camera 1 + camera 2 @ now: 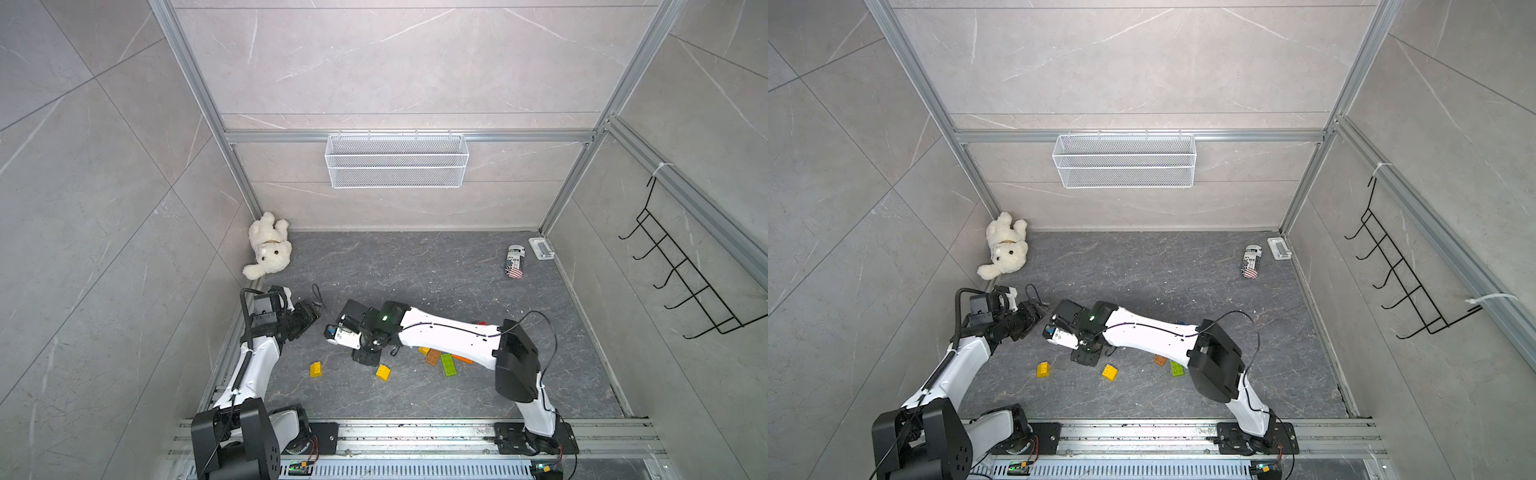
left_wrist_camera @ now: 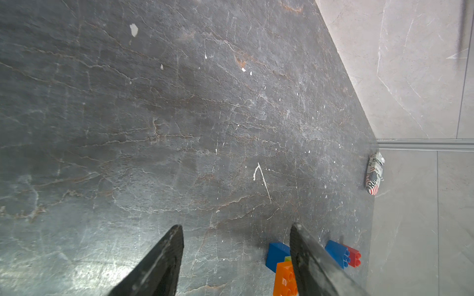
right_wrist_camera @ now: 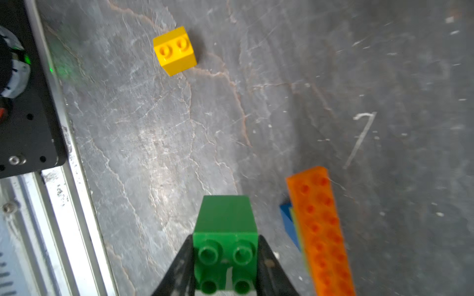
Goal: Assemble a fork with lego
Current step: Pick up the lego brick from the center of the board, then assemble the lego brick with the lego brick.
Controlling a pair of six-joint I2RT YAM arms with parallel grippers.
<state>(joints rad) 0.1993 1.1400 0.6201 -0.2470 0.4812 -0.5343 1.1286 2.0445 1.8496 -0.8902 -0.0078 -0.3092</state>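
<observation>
green sloped brick [image 3: 225,215] is pinched at its studded end by the right gripper [image 3: 225,238], just beside the long orange plate [image 3: 318,225], not touching it. left gripper [image 2: 236,226] jaws spread, empty, also beside that plate. risk: sloped end overhangs the jaws, so pressing down could pivot it loose.

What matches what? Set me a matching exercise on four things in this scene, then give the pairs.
Things:
1. green brick
2. plush bear
3. printed can
4. wire basket

Places:
A. hung on the back wall
B. in the far left corner
C. held in the right gripper
D. by the far right corner

Pairs: 1-C, 2-B, 3-D, 4-A
</observation>
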